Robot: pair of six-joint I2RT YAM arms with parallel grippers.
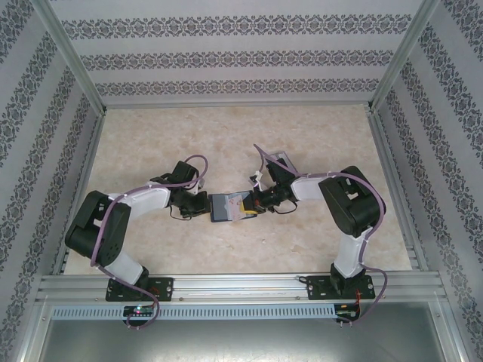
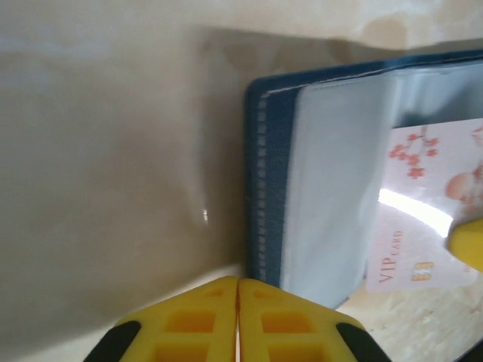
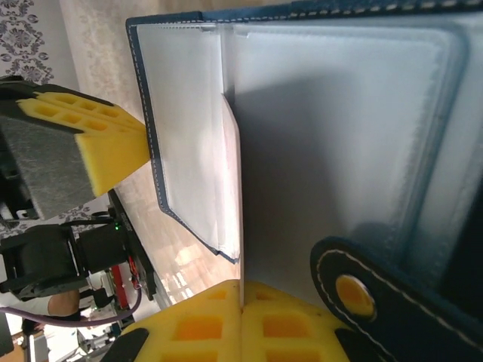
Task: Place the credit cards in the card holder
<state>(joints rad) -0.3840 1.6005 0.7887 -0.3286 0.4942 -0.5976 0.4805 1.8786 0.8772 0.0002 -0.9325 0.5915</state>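
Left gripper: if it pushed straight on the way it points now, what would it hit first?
Most likely the card holder, whose stitched edge lies just ahead, slightly off-centre of the shut left gripper; depth is unclear, so they may already touch.

Black-and-white arms [image 1: 143, 198] (purple cables [image 1: 198, 157])

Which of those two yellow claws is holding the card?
The right gripper: it is shut on the whitish VIP card at the open card holder. The left gripper, shut at the holder's edge, holds no card.
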